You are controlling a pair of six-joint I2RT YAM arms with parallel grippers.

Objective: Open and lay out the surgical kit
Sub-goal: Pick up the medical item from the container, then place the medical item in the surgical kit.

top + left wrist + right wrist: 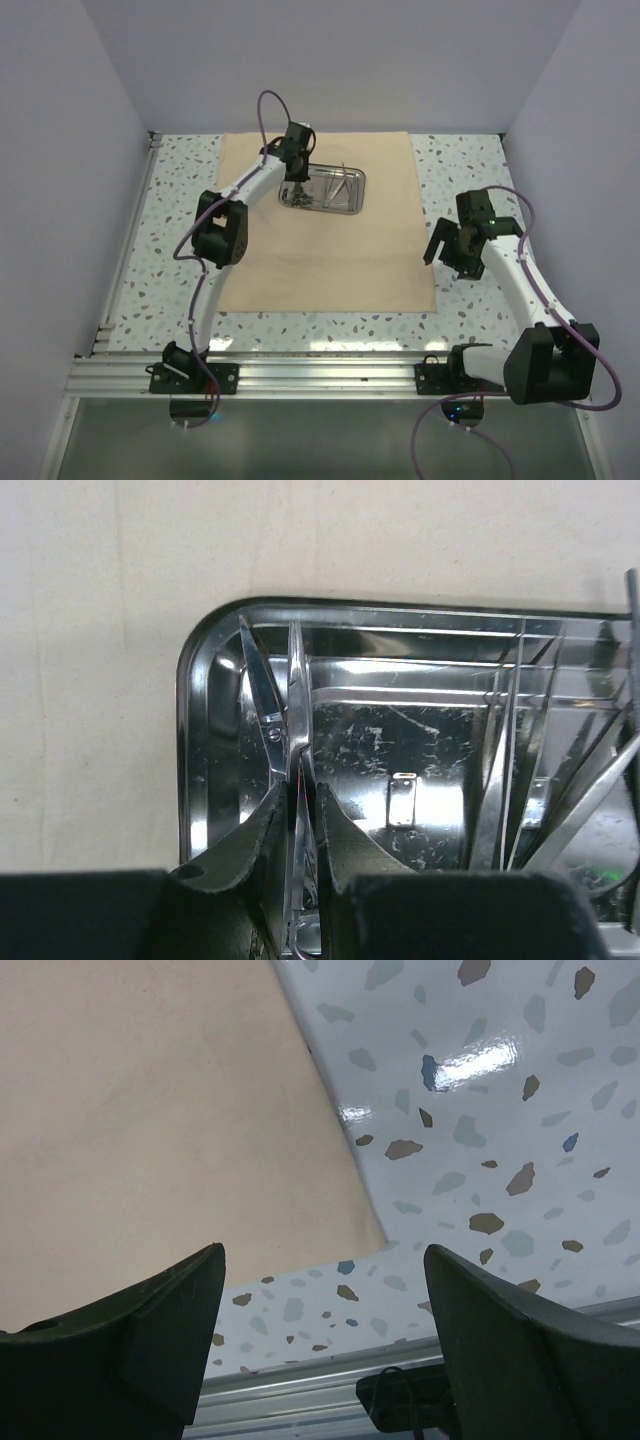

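Note:
The beige cloth wrap [320, 250] lies spread flat on the table. On its far middle stands the shiny steel tray [358, 195], with thin steel instruments lying in it. My left gripper [292, 185] reaches down into the tray's left end. In the left wrist view its fingers [340, 830] are shut on a pair of scissors [293, 700], whose blades point away along the tray's left wall [190, 680]. More instruments [545, 780] lie at the right of the tray. My right gripper [447, 255] hovers open and empty off the cloth's right edge [150, 1110].
The speckled white tabletop [480, 1140] surrounds the cloth. An aluminium rail [320, 375] with the arm bases runs along the near edge. White walls close in the back and both sides.

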